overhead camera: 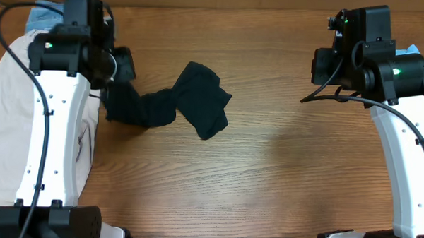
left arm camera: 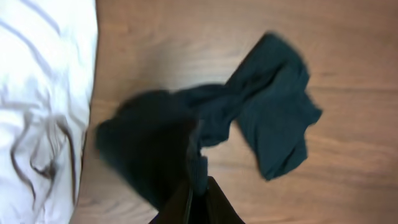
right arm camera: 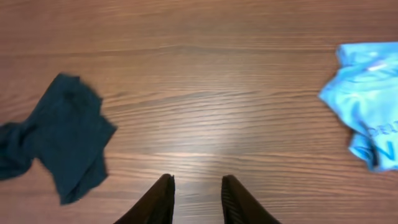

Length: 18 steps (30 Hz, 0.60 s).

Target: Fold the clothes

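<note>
Two claws: left gripper (left arm camera: 199, 194) pinched shut on crumpled black cotton T-shirt (overhead camera: 199, 108), prob. to spread it; right gripper (right arm camera: 198, 198) part-open, empty.

Robot lab: twin arms (overhead camera: 52, 127) over wooden table (overhead camera: 281, 171)

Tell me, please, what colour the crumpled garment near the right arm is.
The crumpled garment is light blue with darker print, clearest in the right wrist view.

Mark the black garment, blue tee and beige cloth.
black garment (overhead camera: 202, 104), overhead view, on its wide flat end.
blue tee (right arm camera: 364, 93), right wrist view, on its crumpled middle.
beige cloth (overhead camera: 3, 119), overhead view, on its smooth middle.
</note>
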Each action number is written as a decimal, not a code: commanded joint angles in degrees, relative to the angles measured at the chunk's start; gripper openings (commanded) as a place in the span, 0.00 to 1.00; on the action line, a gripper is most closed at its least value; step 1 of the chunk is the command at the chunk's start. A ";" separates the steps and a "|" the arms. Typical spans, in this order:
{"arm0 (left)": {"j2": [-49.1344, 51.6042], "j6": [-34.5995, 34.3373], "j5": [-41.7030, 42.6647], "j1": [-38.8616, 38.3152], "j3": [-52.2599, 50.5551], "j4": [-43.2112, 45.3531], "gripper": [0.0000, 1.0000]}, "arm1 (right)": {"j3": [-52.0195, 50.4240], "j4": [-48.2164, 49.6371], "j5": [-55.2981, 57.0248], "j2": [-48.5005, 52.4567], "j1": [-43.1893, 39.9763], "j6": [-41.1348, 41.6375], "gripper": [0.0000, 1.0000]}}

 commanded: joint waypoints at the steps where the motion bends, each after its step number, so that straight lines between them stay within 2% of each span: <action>1: 0.26 1.31 -1.62 -0.07 -3.80 -0.33 0.09 | 0.35 0.68 -10.75 0.33 0.09 -0.35 0.31; 3: 0.26 1.33 -3.56 -0.07 -5.38 -0.37 0.08 | 0.20 1.36 -15.34 1.38 0.26 -0.35 0.36; 10: 0.26 1.05 -11.10 -0.02 -7.41 -2.19 0.08 | -2.51 8.85 -24.79 10.36 5.40 -0.33 0.38; 18: 0.26 0.85 -12.41 -0.02 -7.41 -2.32 0.08 | -2.54 22.80 -25.35 26.23 16.65 3.04 0.49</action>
